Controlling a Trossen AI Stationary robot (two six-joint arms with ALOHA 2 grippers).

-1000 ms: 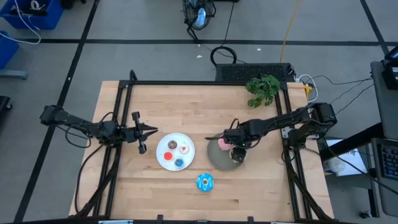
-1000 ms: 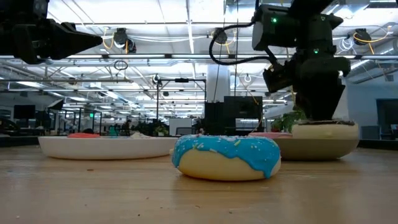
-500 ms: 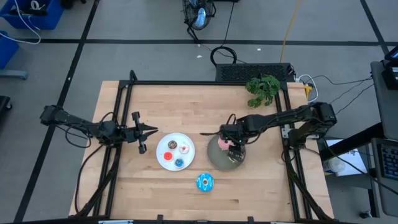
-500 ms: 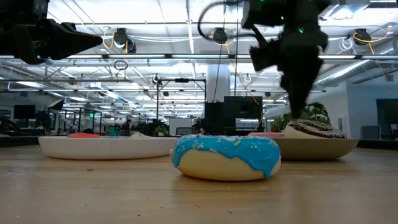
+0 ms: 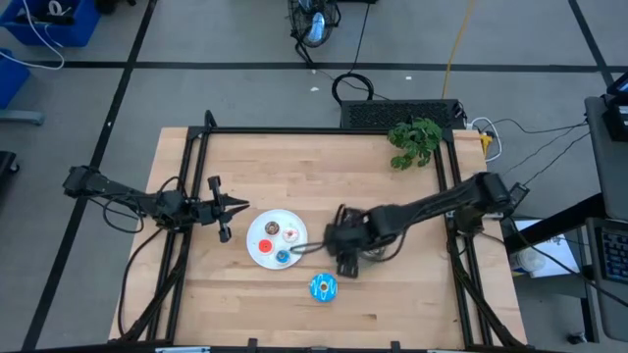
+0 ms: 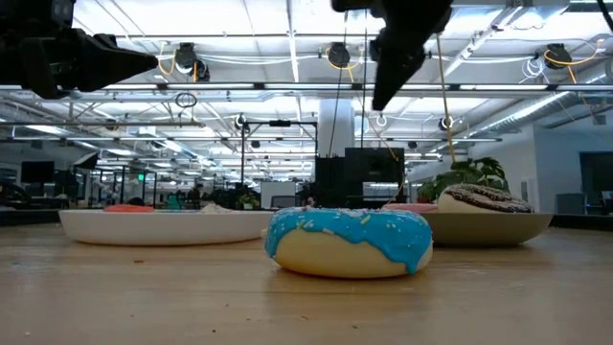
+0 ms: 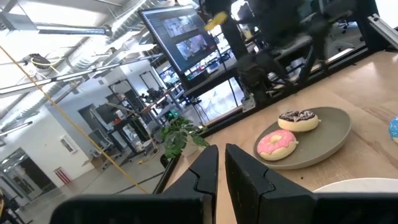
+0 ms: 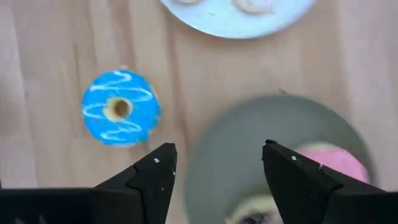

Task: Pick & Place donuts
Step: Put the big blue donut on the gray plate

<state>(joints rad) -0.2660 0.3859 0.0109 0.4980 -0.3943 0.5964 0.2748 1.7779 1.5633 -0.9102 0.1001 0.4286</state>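
The blue donut (image 5: 324, 286) lies flat on the wooden table, near the front edge (image 6: 350, 240) (image 8: 120, 107). The pink-iced donut (image 7: 277, 143) and the brown sprinkled donut (image 7: 298, 119) lie on the grey plate (image 7: 329, 134). Tiny donuts, among them a red one (image 5: 265, 245) and a light blue one (image 5: 283, 257), sit on the white plate (image 5: 257, 227). My right gripper (image 8: 217, 163) is open and hovers high between the two plates, with the blue donut a little toward the near edge. My left gripper (image 5: 241, 206) is shut and waits left of the white plate.
My right arm (image 5: 422, 208) stretches across the grey plate and hides most of it from above. A green plant (image 5: 414, 139) stands at the far right corner. A black frame (image 5: 294, 130) runs along the far edge and sides. Bare wood lies on both sides of the blue donut.
My right gripper has risen off the grey plate, leaving the brown sprinkled donut lying there. It then travelled toward the table's left and slightly toward the near edge, ending high between the plates. The left arm has kept still.
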